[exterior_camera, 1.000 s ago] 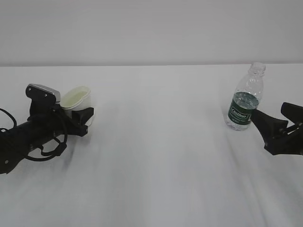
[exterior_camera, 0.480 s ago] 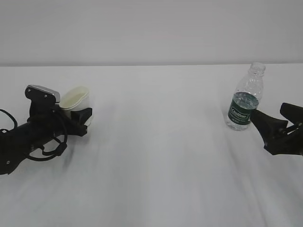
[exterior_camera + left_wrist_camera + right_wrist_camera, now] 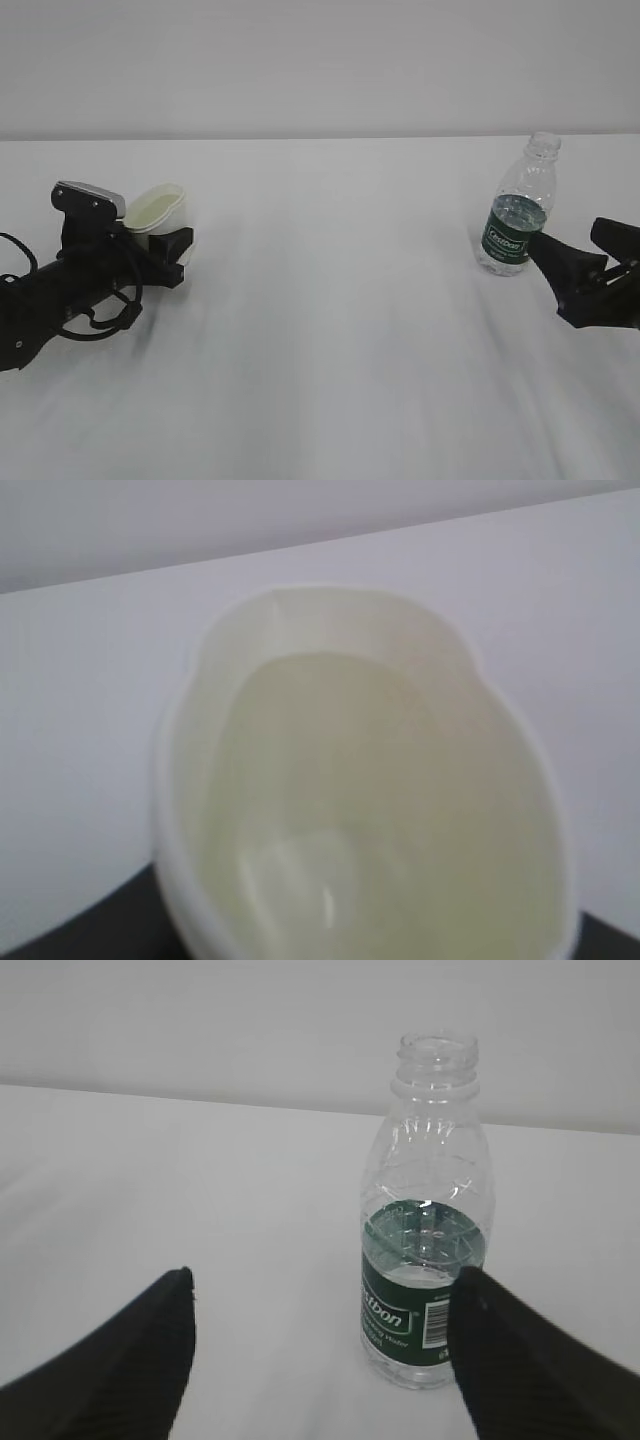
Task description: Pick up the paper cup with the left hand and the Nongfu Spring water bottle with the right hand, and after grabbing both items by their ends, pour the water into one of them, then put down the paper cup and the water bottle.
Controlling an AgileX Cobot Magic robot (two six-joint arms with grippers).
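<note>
Cup pinched on the left, bottle waiting ahead of spread fingers on the right.

The left hand (image 3: 172, 252) squeezes the paper cup (image 3: 158, 207) low on its wall, denting the rim oval; it is thin and light, so a gentle grip suits. On the white table (image 3: 330, 300), the right hand (image 3: 590, 258) has its fingers spread, near but not touching the uncapped water bottle (image 3: 425, 1230), which stands upright just ahead and slightly right; its smooth label band looks the firmest hold.

Exterior camera faces the table (image 3: 330, 330) frontally; wrist cameras look closely along it.
</note>
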